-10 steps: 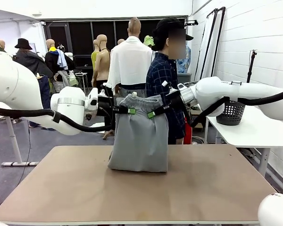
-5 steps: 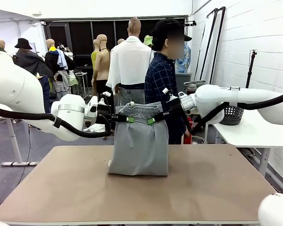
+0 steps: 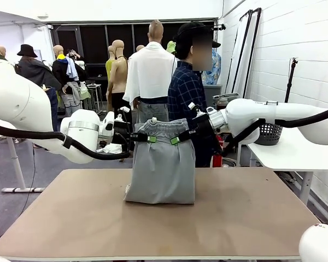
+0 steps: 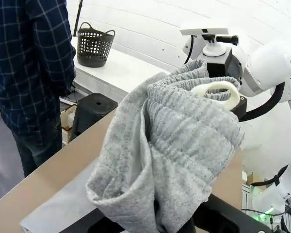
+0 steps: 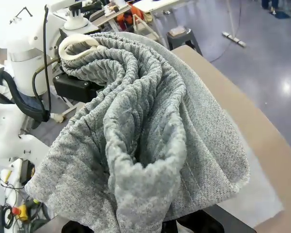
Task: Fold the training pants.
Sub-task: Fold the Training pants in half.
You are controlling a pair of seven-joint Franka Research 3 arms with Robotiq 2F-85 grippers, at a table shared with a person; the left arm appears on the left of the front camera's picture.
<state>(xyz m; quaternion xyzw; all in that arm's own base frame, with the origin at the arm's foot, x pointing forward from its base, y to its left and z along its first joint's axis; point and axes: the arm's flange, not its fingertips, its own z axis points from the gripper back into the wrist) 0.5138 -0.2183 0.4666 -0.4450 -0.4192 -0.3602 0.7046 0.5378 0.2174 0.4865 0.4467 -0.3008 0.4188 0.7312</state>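
1. Now the training pants [image 3: 160, 164] are held up by the waistband between both grippers, over the far middle of the brown table [image 3: 153, 218]; the lower end rests smooth on the tabletop.
2. The left gripper [image 3: 148, 138] is pinched on the waistband's left corner, jaws pressed together on the grey jersey.
3. The right gripper [image 3: 176, 140] is pinched on the right corner, likewise clamped on fabric.
4. Compared with a second ago, the waistband has been lowered noticeably and both arms have dropped; more cloth is now resting on the table.
5. Over the last half second almost nothing has been moved; the descent looks paused or slowed.
6. In the left wrist view the gathered waistband [image 4: 194, 104] and a white drawcord loop [image 4: 216, 92] are seen bunched above the fingers.
7. A person in a plaid shirt [image 3: 187, 93] is standing behind the table, not touching the garment.
8. Judgement: the pants are probably being laid down for a fold; lowering further while shifting the waistband sideways is likely needed so the cloth is not piled.
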